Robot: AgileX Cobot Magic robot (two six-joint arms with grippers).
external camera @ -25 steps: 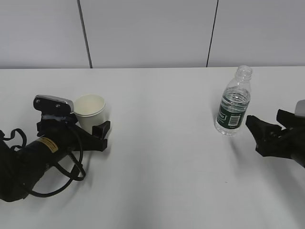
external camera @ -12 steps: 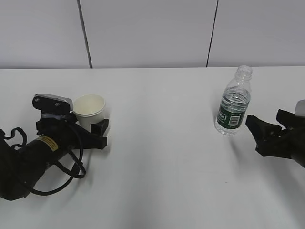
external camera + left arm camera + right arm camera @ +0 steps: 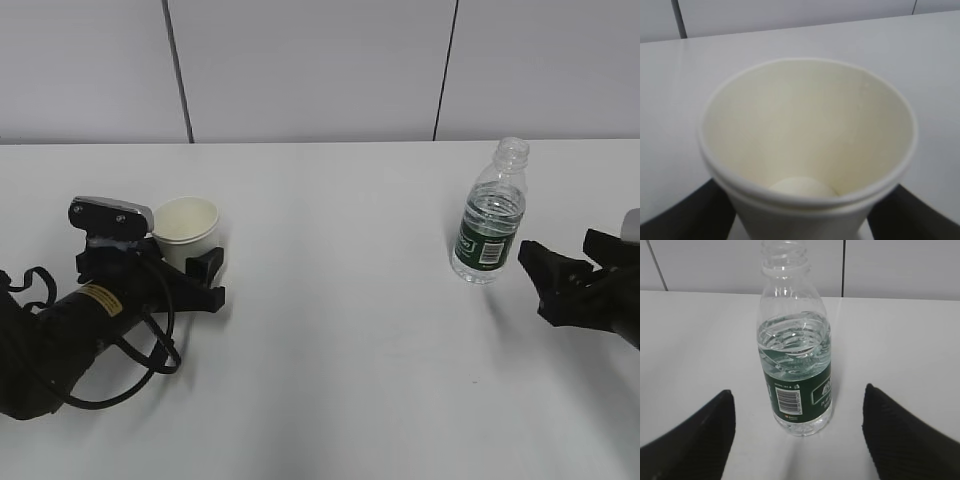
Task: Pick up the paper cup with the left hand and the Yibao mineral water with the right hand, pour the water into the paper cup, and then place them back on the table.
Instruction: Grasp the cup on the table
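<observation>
The cream paper cup [image 3: 188,228] stands upright on the white table [image 3: 330,350] at the left and looks empty inside [image 3: 805,130]. My left gripper [image 3: 185,258] lies low around it. Its dark fingers [image 3: 685,215] touch both sides of the cup's lower wall. At the right the uncapped Yibao mineral water [image 3: 488,220] stands upright, partly full, with its green label and barcode [image 3: 795,395] facing me. My right gripper [image 3: 560,255] stands wide open just short of the bottle, touching nothing.
A grey panelled wall [image 3: 320,70] runs along the table's far edge. A black cable loop [image 3: 130,365] hangs from the left arm onto the table. Bare white tabletop lies between cup and bottle.
The left gripper's near finger has drawn in closer to the cup's side. The cup, the bottle and the right arm have hardly moved.
</observation>
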